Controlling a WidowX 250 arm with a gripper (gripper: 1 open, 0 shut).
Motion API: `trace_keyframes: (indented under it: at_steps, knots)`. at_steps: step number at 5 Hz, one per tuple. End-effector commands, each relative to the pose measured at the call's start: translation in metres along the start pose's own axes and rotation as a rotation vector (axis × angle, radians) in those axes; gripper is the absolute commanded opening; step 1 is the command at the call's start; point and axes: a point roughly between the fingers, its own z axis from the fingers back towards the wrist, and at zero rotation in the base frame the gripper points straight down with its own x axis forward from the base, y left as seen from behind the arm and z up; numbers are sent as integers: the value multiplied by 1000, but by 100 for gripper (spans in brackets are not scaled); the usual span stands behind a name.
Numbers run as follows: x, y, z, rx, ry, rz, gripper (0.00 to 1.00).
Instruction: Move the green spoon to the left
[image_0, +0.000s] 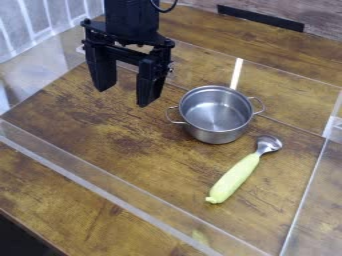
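The gripper is held released, far left of the green spoon. The steel pot between them could be clipped on approach.

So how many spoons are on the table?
1. The green spoon lies at the right side of the wooden table, just in front of the steel pot, its silver bowl pointing toward the back right. Nothing seems hidden, though the pot's inside bottom is only partly visible.
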Motion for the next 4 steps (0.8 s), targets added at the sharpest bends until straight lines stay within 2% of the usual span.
trace_keyframes:
  at_steps: [1, 2, 3, 4]
  knots:
    - [-2, -5, -13, -7, 31, 53, 100]
    - [-2, -13, -24, -13, 54, 99, 100]
    - [-1, -40, -28, -13, 51, 58, 100]
    - [3, -74, -32, -11, 26, 27, 100]
